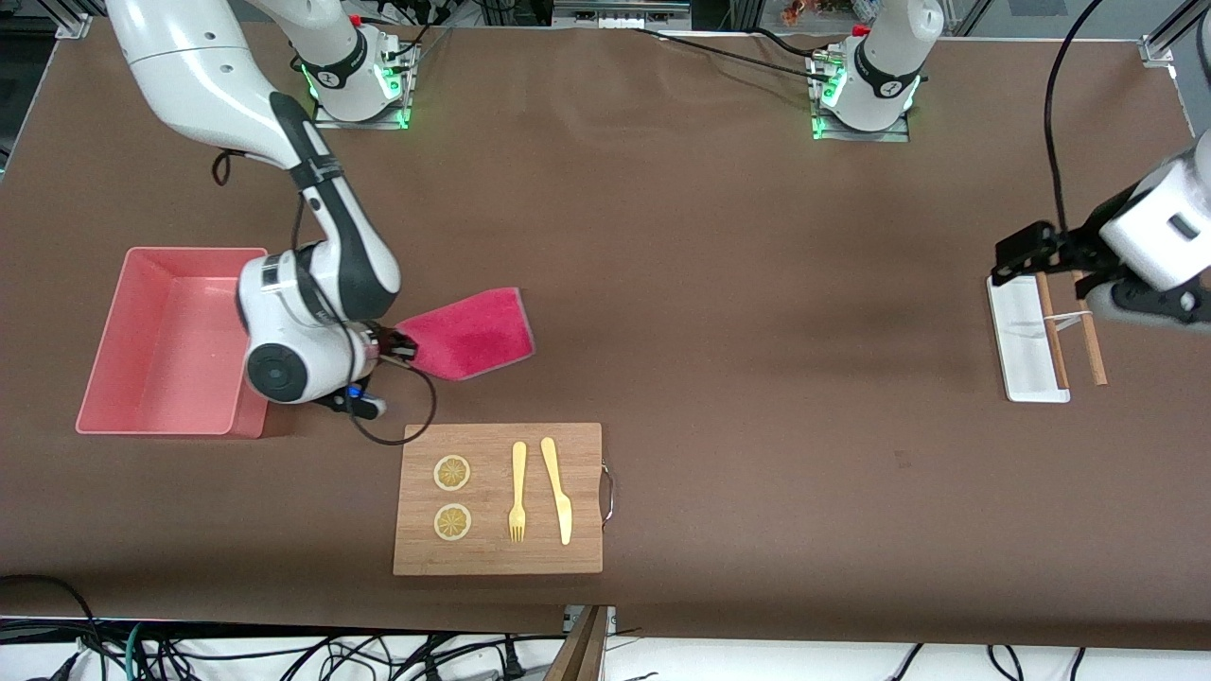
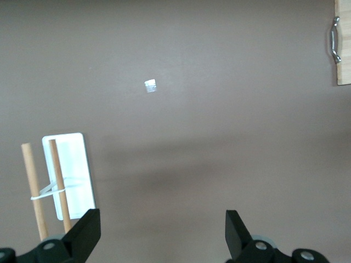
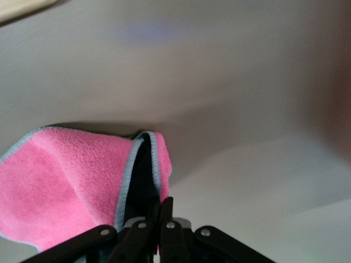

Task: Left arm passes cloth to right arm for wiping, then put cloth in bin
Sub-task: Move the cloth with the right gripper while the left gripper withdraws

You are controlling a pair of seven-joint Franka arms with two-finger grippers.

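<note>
The crimson-pink cloth [image 1: 470, 333] hangs from my right gripper [image 1: 402, 342], which is shut on one edge of it, between the bin and the cutting board. In the right wrist view the cloth [image 3: 60, 175] folds around the closed fingertips [image 3: 163, 211]. The light pink bin [image 1: 166, 342] stands at the right arm's end of the table, beside the right wrist, and holds nothing. My left gripper [image 1: 1017, 255] is open and empty at the left arm's end, over the small white tray [image 1: 1026, 340]. In the left wrist view its gripper [image 2: 162, 233] spreads wide over the table.
A wooden cutting board [image 1: 499, 498] with two lemon slices, a fork and a knife lies nearer the front camera than the cloth. Two wooden sticks [image 1: 1088, 326] lie along one side of the white tray [image 2: 68, 172]. A small white scrap [image 2: 150, 86] lies on the brown table.
</note>
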